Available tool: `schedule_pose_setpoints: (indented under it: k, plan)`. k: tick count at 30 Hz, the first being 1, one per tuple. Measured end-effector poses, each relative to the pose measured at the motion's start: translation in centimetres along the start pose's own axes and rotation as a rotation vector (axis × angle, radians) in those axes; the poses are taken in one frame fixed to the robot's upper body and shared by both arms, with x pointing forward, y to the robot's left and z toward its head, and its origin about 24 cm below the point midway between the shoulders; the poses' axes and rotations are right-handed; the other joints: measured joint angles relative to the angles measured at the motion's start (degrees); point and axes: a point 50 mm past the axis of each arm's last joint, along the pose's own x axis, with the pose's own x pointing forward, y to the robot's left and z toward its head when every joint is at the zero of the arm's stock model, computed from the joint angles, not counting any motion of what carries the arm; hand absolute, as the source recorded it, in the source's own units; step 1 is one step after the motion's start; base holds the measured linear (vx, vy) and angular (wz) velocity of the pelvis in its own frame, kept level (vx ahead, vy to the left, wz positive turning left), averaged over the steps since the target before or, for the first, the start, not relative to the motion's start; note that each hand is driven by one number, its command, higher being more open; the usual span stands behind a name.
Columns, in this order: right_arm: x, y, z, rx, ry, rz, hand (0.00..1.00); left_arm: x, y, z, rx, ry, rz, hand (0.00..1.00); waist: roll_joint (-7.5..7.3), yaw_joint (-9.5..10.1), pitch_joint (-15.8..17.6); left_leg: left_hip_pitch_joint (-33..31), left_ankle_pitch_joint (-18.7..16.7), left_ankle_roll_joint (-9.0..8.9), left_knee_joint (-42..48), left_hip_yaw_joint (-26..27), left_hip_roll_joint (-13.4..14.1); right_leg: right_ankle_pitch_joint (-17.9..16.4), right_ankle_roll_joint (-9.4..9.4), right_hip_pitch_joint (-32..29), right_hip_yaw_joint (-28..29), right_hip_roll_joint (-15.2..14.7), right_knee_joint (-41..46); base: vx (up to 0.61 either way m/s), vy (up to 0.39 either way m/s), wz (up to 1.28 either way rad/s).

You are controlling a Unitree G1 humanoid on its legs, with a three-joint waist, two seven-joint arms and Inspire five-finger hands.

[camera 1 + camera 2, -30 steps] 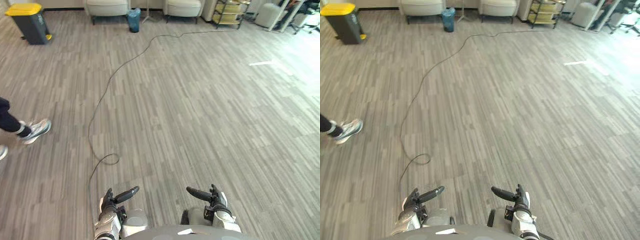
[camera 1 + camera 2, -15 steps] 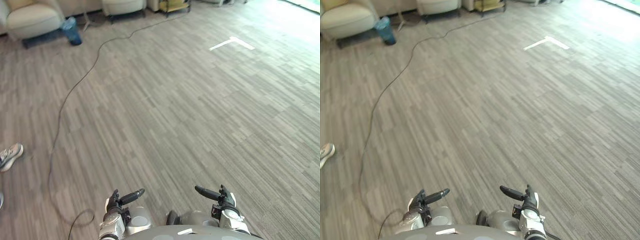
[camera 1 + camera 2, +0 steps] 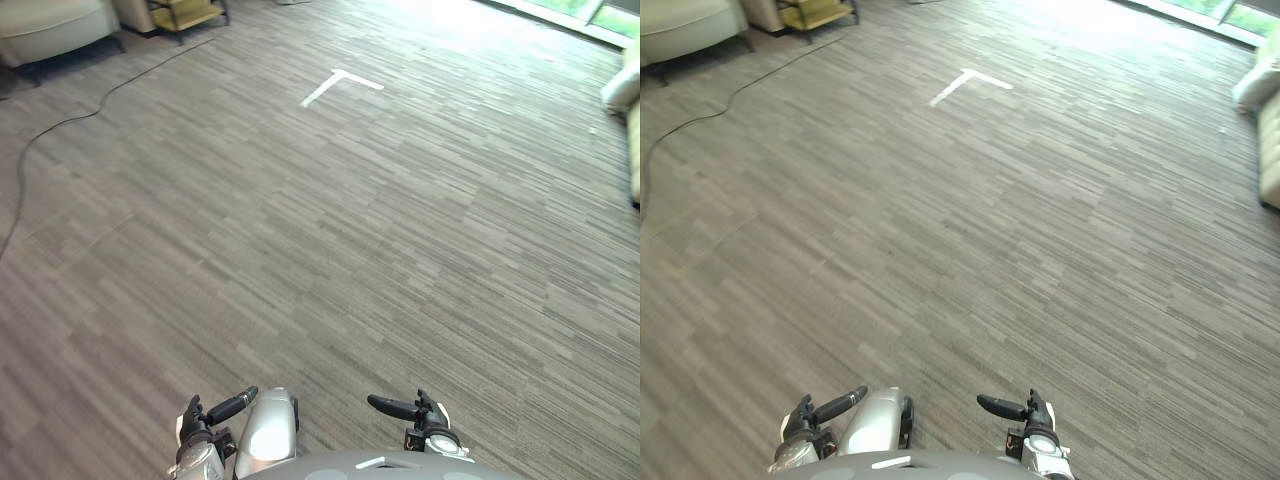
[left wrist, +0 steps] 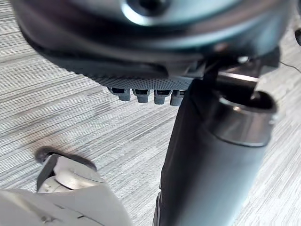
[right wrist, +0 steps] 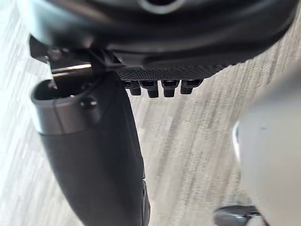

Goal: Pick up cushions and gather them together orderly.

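Observation:
A pale cushion-like shape (image 3: 1257,82) lies at the far right edge of the wood-look floor, above the end of a beige sofa (image 3: 1271,150). My left hand (image 3: 213,413) and right hand (image 3: 412,412) hang low at the bottom of the eye views, far from it. Both are open and hold nothing, with their thumbs pointing inward toward each other. In the left wrist view the fingers (image 4: 143,94) are straight over bare floor. The right wrist view has its fingers (image 5: 158,87) the same way.
A cream armchair (image 3: 48,24) and a yellow shelf cart (image 3: 186,12) stand at the far left. A white L-shaped tape mark (image 3: 337,84) lies on the floor ahead. Wide grey plank floor (image 3: 380,230) stretches between me and the sofa.
The camera has swung to the right: the person's shoe, the bin and the blue bag have left the picture, and the sofa end has come in. Both hands stay open.

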Motion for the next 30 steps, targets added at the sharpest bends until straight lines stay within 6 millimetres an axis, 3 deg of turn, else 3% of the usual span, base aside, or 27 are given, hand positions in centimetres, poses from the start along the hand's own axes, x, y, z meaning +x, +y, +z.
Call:
schedule_pose_setpoints:
  k: [2, 3, 5, 6, 7, 8, 9, 10, 11, 12, 13, 14, 15, 16, 17, 18, 19, 21, 23, 25, 26, 27, 28, 29, 30]
  plan:
    - [0.0, 0.2, 1.2, -0.014, -0.071, 0.003, 1.0, 0.0, -1.6, 0.6, 0.02, -0.024, -0.042, 1.0, 1.19, -0.41, 0.2, 8.5, -0.2, -0.27, -7.8, 1.7, 1.0, -2.1, -3.78, -8.1, -9.4, -0.6, -5.7, 0.48, 0.094, -0.33]
    - [0.0, 0.1, 1.4, -0.013, -0.082, 0.001, 1.0, -0.1, -1.8, 0.4, 0.021, -0.017, -0.049, 1.0, 1.35, -0.6, 0.4, 10.7, -0.1, -0.44, -9.7, 2.3, 1.2, -2.6, -4.68, -9.0, -11.5, -0.5, -9.4, 0.53, 0.037, -0.39]
    - [0.1, 0.2, 1.7, -0.008, -0.094, 0.002, 1.0, -0.3, -2.5, 0.0, 0.049, -0.006, -0.079, 1.0, 1.39, -1.92, 0.4, 16.5, 0.0, -0.8, -14.7, 4.3, 1.3, -1.1, -6.9, -10.4, -17.0, 0.4, -26.2, 0.5, -0.005, -0.27]
    - [0.2, 0.2, 2.0, -0.005, -0.095, 0.0, 1.0, -0.3, -2.8, 0.0, 0.075, -0.007, -0.098, 1.0, 1.42, -2.63, 0.4, 18.2, -0.2, -1.13, -16.0, 4.6, 1.1, 1.3, -8.32, -11.0, -17.8, 1.2, -33.5, 0.48, -0.067, -0.06]
    - [0.3, 0.1, 2.2, 0.002, -0.092, -0.005, 1.0, -0.4, -2.9, -0.1, 0.103, -0.011, -0.112, 1.0, 1.61, -3.39, 0.4, 19.9, -0.7, -2.11, -17.2, 4.3, 0.9, 6.0, -10.3, -11.5, -17.4, 2.4, -39.3, 0.52, -0.128, 0.11]
    - [0.3, -0.2, 2.1, 0.003, -0.082, -0.011, 1.0, -0.4, -2.9, -0.3, 0.119, -0.008, -0.117, 1.0, 1.7, -3.8, 0.3, 21.0, -0.9, -2.53, -17.2, 3.6, 0.9, 10.8, -13.08, -11.0, -16.7, 3.0, -39.3, 0.65, -0.209, 0.17]
    - [0.5, -0.7, 2.1, -0.006, -0.07, -0.022, 1.0, -0.6, -3.3, -0.5, 0.109, 0.0, -0.126, 1.0, 2.9, -3.58, 0.2, 21.0, -0.7, -2.84, -14.8, 1.4, 2.1, 10.9, -16.09, -10.7, -16.8, 3.6, -37.7, 0.57, -0.209, 0.13]
    - [0.5, -0.9, 2.0, -0.007, -0.066, -0.026, 1.0, -0.6, -3.4, -0.6, 0.106, 0.001, -0.128, 1.0, 3.35, -3.46, 0.0, 20.2, -0.5, -3.13, -12.9, 0.7, 2.7, 9.9, -16.15, -10.5, -17.1, 3.9, -37.6, 0.58, -0.219, 0.09]
    - [0.6, -1.2, 2.2, -0.006, -0.07, -0.035, 1.0, -0.7, -3.8, -0.6, 0.096, 0.003, -0.138, 1.0, 4.03, -3.5, -0.2, 16.6, 0.1, -4.18, -4.4, -1.4, 3.9, 8.1, -16.16, -9.7, -17.6, 4.8, -37.6, 0.55, -0.198, 0.01]
    - [0.7, -1.8, 2.6, -0.01, -0.087, -0.047, 1.0, -0.8, -4.3, -0.5, 0.073, 0.005, -0.148, 1.0, 5.94, -3.52, 0.6, 10.8, 3.6, -7.23, 10.0, -5.1, 6.1, 6.5, -16.75, -7.4, -17.7, 6.3, -38.5, 0.53, -0.176, -0.11]
    - [0.7, -2.2, 2.8, -0.017, -0.093, -0.056, 1.0, -0.8, -4.5, -0.6, 0.063, 0.008, -0.149, 1.0, 7.42, -3.42, 1.0, 6.8, 6.9, -8.39, 18.8, -7.2, 7.5, 5.9, -17.28, -5.3, -17.5, 7.9, -39.7, 0.49, -0.126, -0.37]
    - [0.8, -2.5, 2.8, -0.023, -0.088, -0.063, 1.0, -0.9, -4.6, -0.8, 0.04, 0.015, -0.147, 1.0, 8.52, -3.28, 1.1, 2.6, 6.8, -8.66, 28.7, -8.2, 9.4, 5.0, -17.97, -1.9, -16.4, 10.2, -41.7, 0.39, -0.058, -0.46]
    - [0.8, -2.4, 2.7, -0.024, -0.081, -0.061, 1.0, -0.9, -4.5, -0.6, 0.034, 0.01, -0.144, 1.0, 8.62, -3.16, 1.4, 1.0, 6.1, -8.59, 32.1, -8.1, 10.0, 4.5, -18.44, 0.4, -15.8, 10.8, -42.7, 0.51, -0.054, -0.53]
    - [0.8, -2.0, 2.4, -0.025, -0.065, -0.051, 1.0, -0.8, -4.4, -0.2, 0.035, -0.008, -0.143, 1.0, 7.7, -3.06, 1.9, -1.8, 4.6, -7.92, 34.7, -7.6, 9.9, 3.5, -18.62, 4.8, -14.2, 11.3, -45.0, 0.48, -0.042, -0.58]
    - [0.7, -1.5, 1.8, -0.021, -0.043, -0.041, 1.0, -0.8, -4.2, 0.3, 0.034, -0.038, -0.141, 1.0, 6.21, -2.87, 1.7, -5.1, 3.4, -7.05, 32.8, -6.5, 9.4, 3.0, -18.63, 8.3, -12.4, 11.3, -47.4, 0.46, -0.041, -0.55]
    - [0.7, -1.4, 1.7, -0.019, -0.038, -0.038, 1.0, -0.8, -4.2, 0.4, 0.031, -0.045, -0.141, 1.0, 5.87, -2.74, 1.7, -6.2, 3.0, -6.5, 31.6, -6.1, 9.2, 2.9, -18.51, 9.3, -11.7, 11.3, -48.1, 0.44, -0.023, -0.77]
    - [0.6, -0.9, 1.6, -0.011, -0.034, -0.029, 1.0, -0.9, -4.4, 0.9, 0.02, -0.07, -0.145, 1.0, 5.45, -2.01, 1.5, -10.3, 1.6, -4.61, 24.8, -5.1, 8.1, 2.5, -17.99, 12.1, -9.3, 11.3, -50.6, 0.47, 0.015, -0.7]
    - [0.6, -0.8, 1.4, -0.01, -0.023, -0.028, 1.0, -0.9, -4.6, 1.2, 0.008, -0.086, -0.151, 1.0, 5.43, -1.48, 1.5, -13.9, 1.3, -4.67, 16.4, -5.7, 6.6, 2.2, -17.6, 14.6, -6.9, 11.3, -52.7, 0.54, 0.076, -0.72]
    - [0.5, -0.8, 0.9, -0.014, 0.0, -0.035, 1.0, -1.0, -4.9, 1.7, -0.003, -0.109, -0.158, 1.0, 5.22, -0.47, 1.6, -17.9, 4.3, -5.44, 0.7, -8.2, 3.3, 0.3, -16.22, 18.7, -3.5, 10.0, -55.5, 0.46, 0.142, -0.73]
    - [0.5, -0.9, 0.6, -0.018, 0.012, -0.042, 1.0, -1.0, -4.9, 1.8, -0.007, -0.117, -0.157, 1.0, 5.27, -0.01, 1.4, -18.9, 6.8, -5.29, -5.3, -8.0, 2.9, -2.3, -14.87, 21.1, -1.6, 9.3, -55.7, 0.63, 0.243, -0.64]
    - [0.4, -0.7, 0.1, -0.016, 0.026, -0.037, 1.0, -0.9, -4.6, 1.8, -0.018, -0.113, -0.148, 1.0, 4.47, 0.62, 0.9, -18.9, 11.0, -3.28, -3.6, -7.1, 2.9, -5.1, -13.74, 23.6, 0.3, 8.2, -55.6, 0.76, 0.292, -0.85]
    - [0.1, -0.3, -0.9, -0.015, 0.055, -0.027, 1.0, -0.7, -4.0, 1.9, -0.014, -0.114, -0.133, 1.0, 2.87, 1.11, -1.0, -18.9, 12.9, -2.07, -0.8, -4.9, 2.5, -7.0, -11.63, 23.9, 1.8, 6.2, -53.3, 0.68, 0.254, -0.79]
    - [0.0, -0.2, -1.0, -0.017, 0.06, -0.024, 1.0, -0.7, -3.8, 1.9, -0.016, -0.112, -0.129, 1.0, 2.21, 1.21, -1.4, -18.7, 13.2, -1.53, 0.3, -4.6, 2.1, -7.5, -10.77, 23.0, 2.2, 5.6, -50.5, 0.68, 0.267, -0.67]
    - [-0.1, 0.2, -1.2, -0.017, 0.065, -0.012, 1.0, -0.6, -3.6, 2.0, -0.027, -0.109, -0.121, 1.0, 0.97, 1.37, -1.9, -17.9, 11.3, -0.69, 1.6, -3.4, 1.6, -7.7, -10.18, 20.3, 2.7, 4.8, -43.3, 0.77, 0.334, -0.58]
    - [-0.1, 0.4, -1.2, -0.034, 0.06, 0.003, 1.0, -0.4, -3.3, 2.2, -0.014, -0.109, -0.116, 1.0, -0.42, 1.43, -1.9, -15.2, 8.2, 0.58, 2.4, -1.5, 0.8, -4.1, -4.93, 13.5, 3.1, 3.4, -26.6, 0.63, 0.28, -0.54]
